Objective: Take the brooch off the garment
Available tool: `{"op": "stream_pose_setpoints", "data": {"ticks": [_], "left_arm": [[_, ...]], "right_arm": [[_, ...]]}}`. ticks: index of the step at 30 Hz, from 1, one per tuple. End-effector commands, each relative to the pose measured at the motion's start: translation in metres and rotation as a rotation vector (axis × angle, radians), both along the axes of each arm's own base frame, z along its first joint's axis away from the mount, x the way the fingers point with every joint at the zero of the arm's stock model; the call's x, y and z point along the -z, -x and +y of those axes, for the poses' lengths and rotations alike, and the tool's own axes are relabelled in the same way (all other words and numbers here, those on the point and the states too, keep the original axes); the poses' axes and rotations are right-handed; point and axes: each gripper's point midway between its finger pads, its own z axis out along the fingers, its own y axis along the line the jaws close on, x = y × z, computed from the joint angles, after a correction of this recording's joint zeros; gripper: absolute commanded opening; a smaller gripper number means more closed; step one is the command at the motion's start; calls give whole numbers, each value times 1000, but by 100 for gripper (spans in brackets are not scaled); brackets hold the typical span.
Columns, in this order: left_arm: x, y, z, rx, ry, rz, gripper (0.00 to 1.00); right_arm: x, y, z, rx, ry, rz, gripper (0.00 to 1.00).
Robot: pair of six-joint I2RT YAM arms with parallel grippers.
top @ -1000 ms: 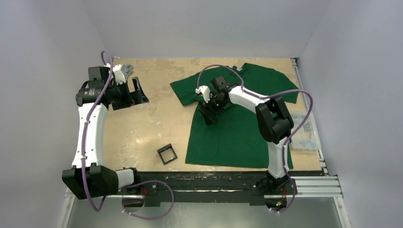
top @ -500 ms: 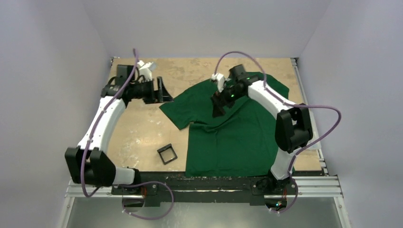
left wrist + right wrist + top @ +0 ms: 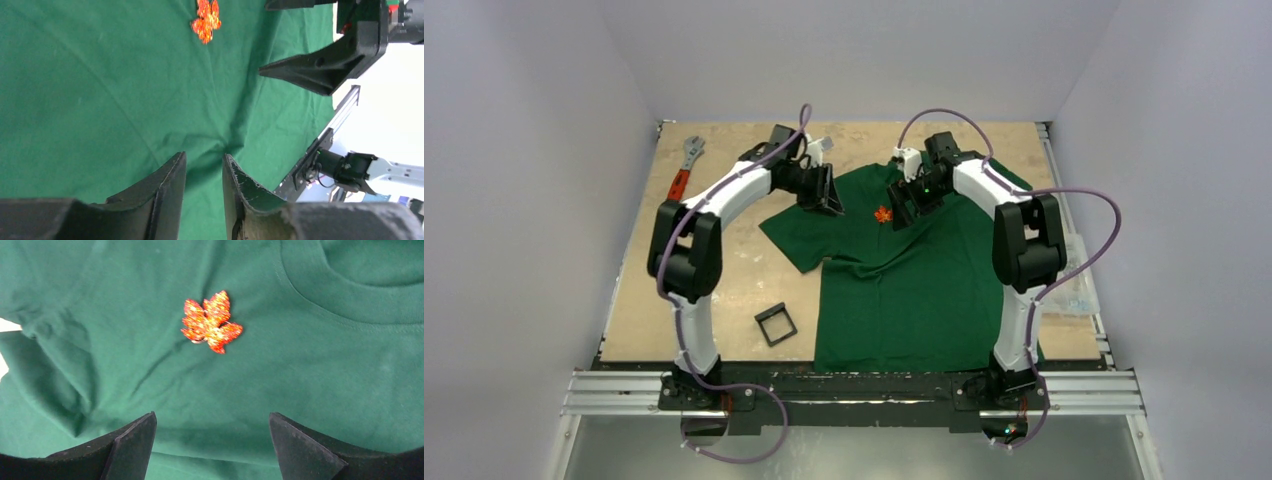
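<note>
The garment [image 3: 904, 290], a dark green T-shirt, lies spread over the table's right half. The brooch [image 3: 883, 214], a tiny orange-red leaf, is pinned on its chest below the collar; it also shows in the wrist views as the brooch [image 3: 211, 322] and the brooch [image 3: 206, 20]. My left gripper [image 3: 829, 196] hovers over the cloth just left of it. Its jaws [image 3: 204, 157] stand narrowly apart, and the garment [image 3: 100, 100] lies below their tips. My right gripper [image 3: 902, 212] hovers just right of the brooch. That gripper [image 3: 212, 435] is wide open over the garment [image 3: 325, 365].
A red-handled wrench [image 3: 682, 172] lies at the table's far left. A small black square frame [image 3: 776, 325] sits near the front, left of the shirt's hem. A clear plastic box [image 3: 1069, 285] lies at the right edge.
My left arm swung from the table's left side over the shirt and its jaws narrowed. My right gripper moved back toward the collar, uncovering the brooch. The shirt's left sleeve shifted.
</note>
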Motion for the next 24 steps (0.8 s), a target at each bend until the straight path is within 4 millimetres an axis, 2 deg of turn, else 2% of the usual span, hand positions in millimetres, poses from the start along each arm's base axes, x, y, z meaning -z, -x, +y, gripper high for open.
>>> {"op": "stream_pose_setpoints", "data": {"ticks": [1, 5, 8, 12, 19, 24], "left_arm": [[11, -26, -18, -31, -65, -29, 29], [45, -20, -19, -32, -187, 14, 28], [68, -9, -9, -51, -268, 72, 27], [88, 12, 8, -36, -347, 141, 25], [97, 55, 33, 8, -426, 215, 20], [95, 74, 50, 41, -479, 238, 19]], "right_arm": [[-15, -20, -15, 61, 57, -87, 86], [-5, -5, -20, 45, 80, -59, 86], [1, 7, -22, 40, 81, -31, 86], [8, 26, -27, 30, 91, -7, 85], [8, 64, -36, 25, 95, 14, 85], [12, 105, -38, 8, 70, 72, 85]]}}
